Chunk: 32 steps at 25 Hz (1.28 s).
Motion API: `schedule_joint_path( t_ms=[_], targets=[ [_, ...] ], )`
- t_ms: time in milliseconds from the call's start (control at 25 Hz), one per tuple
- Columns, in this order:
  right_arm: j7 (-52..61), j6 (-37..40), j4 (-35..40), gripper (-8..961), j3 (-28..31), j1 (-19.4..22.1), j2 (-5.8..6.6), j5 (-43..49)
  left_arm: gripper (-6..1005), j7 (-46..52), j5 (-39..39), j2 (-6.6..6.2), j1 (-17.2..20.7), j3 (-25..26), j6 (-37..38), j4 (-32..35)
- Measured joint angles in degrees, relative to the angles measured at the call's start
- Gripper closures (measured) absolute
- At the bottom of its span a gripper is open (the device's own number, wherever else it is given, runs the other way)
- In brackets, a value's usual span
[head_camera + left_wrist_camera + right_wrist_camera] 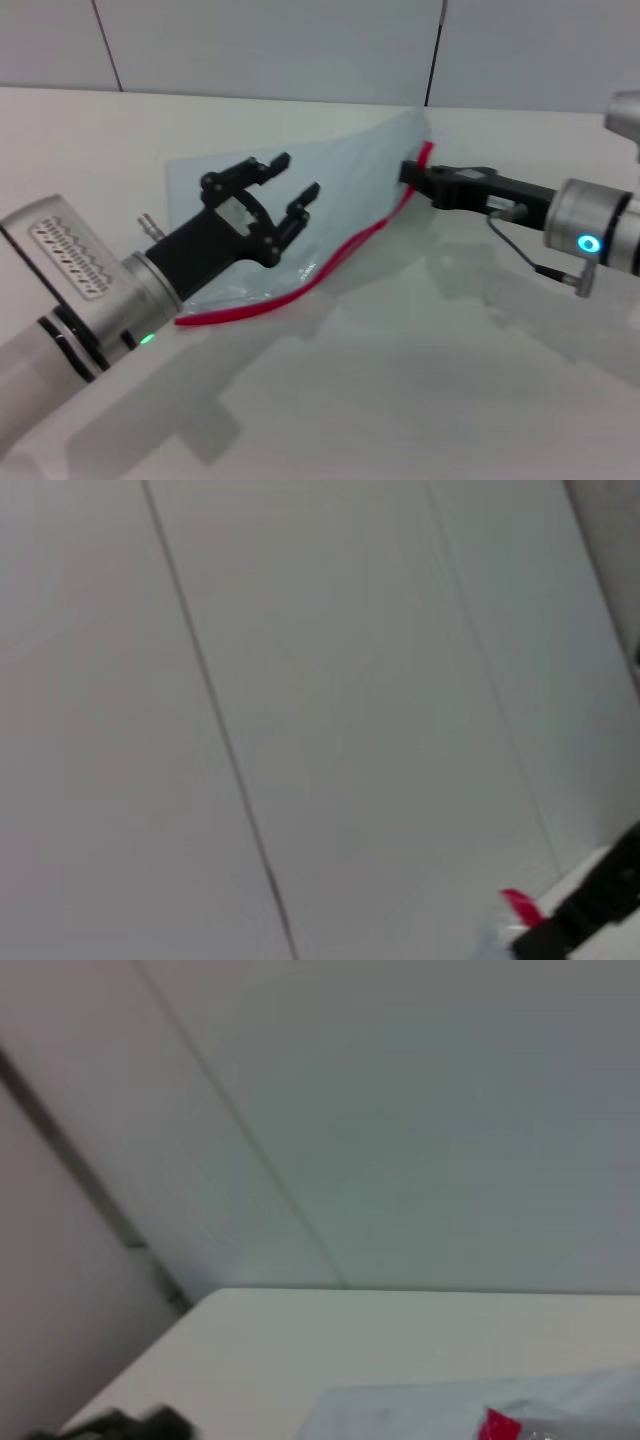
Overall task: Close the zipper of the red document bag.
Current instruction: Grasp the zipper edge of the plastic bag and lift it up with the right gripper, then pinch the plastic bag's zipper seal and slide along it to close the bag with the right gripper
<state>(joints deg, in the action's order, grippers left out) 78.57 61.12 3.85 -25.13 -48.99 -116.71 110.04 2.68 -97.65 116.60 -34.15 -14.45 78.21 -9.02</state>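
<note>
The red document bag (345, 185), a translucent pale blue pouch, lies on the white table (430, 380). Its zipper (340, 256) is a thin red strip running along the near long edge. My right gripper (410, 173) is shut on the zipper's far right end, and that corner of the bag is lifted off the table. My left gripper (297, 177) hovers open over the middle of the bag with nothing between its fingers. The left wrist view catches the red zipper end (520, 905) and the right gripper (590, 900). A red tip of the zipper (498, 1426) also shows in the right wrist view.
A panelled grey wall (300, 45) rises behind the table's back edge. The bare tabletop stretches in front of the bag towards me.
</note>
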Motion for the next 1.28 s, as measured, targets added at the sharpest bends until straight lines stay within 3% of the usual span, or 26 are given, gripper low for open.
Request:
schedule_joint_path(
  t_ms=[320, 640, 1280],
  targets=[
    [-1.98, 0.35, -3.29, 935, 0.0, -3.6, -0.01, 0.0, 563, -8.59, -2.67, 0.25, -1.82, -1.08, -2.87, -3.62],
    [-2.31, 2.63, -3.86, 933, 0.0, -4.16, -0.01, 0.1, 561, -17.61, -2.37, 0.4, -1.98, -0.47, -5.25, -6.42],
    [-2.34, 4.87, -3.94, 930, -0.36, -4.1, 0.08, 0.44, 558, -22.04, -2.18, 0.39, -0.83, 1.1, -5.26, -6.61]
  ],
)
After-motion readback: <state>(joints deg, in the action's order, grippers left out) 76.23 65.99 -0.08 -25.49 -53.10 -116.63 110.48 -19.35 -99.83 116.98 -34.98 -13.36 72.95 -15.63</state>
